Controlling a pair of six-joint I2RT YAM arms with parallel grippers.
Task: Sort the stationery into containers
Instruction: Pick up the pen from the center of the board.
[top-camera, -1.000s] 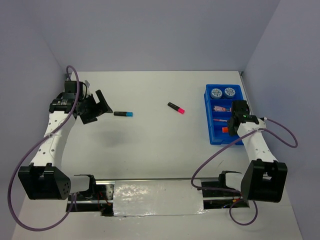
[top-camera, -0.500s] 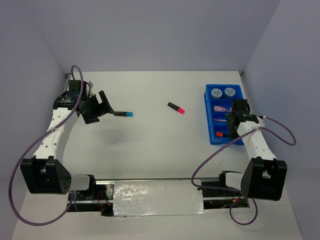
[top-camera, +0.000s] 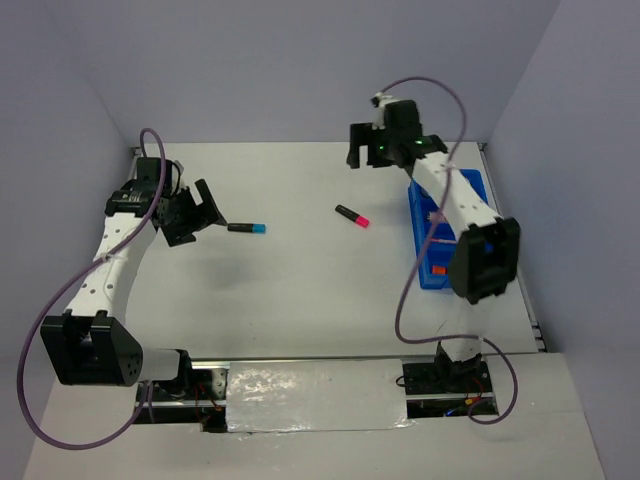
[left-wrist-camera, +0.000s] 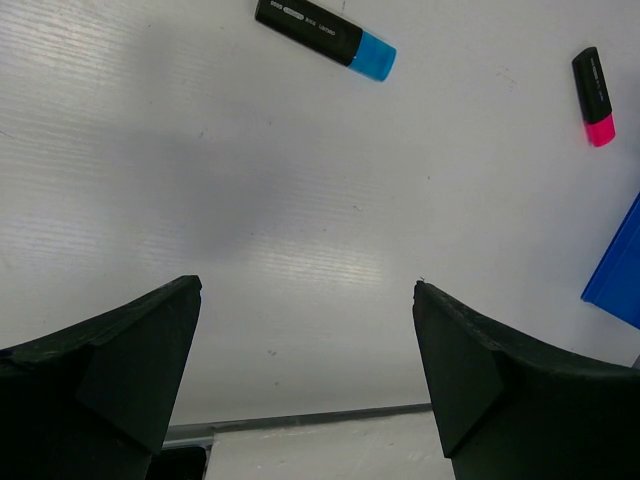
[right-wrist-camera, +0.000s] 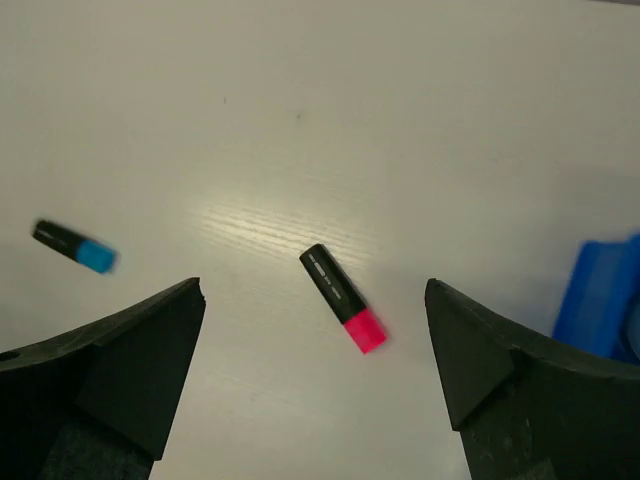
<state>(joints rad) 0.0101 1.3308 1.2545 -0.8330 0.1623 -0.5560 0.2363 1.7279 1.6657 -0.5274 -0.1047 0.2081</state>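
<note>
My right tool (top-camera: 362, 155) has let go of the stubby black orange-ended marker (top-camera: 438, 268), now lying in the blue rectangular plastic tray (top-camera: 428, 282), and swung left of that tray, jaws spread and empty, over the black pink-ended marker (right-wrist-camera: 342, 297) on the white desk (top-camera: 300, 280), likely my next pick.

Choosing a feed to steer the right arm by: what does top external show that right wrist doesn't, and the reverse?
Only top external: the left arm, with the left gripper near the blue-ended marker, and an orange-ended marker lying in the blue tray. Only right wrist: the right gripper, open and seen close, framing the pink-ended marker, with pale print on its black barrel. Both: the two loose markers on the table and part of the tray.
</note>
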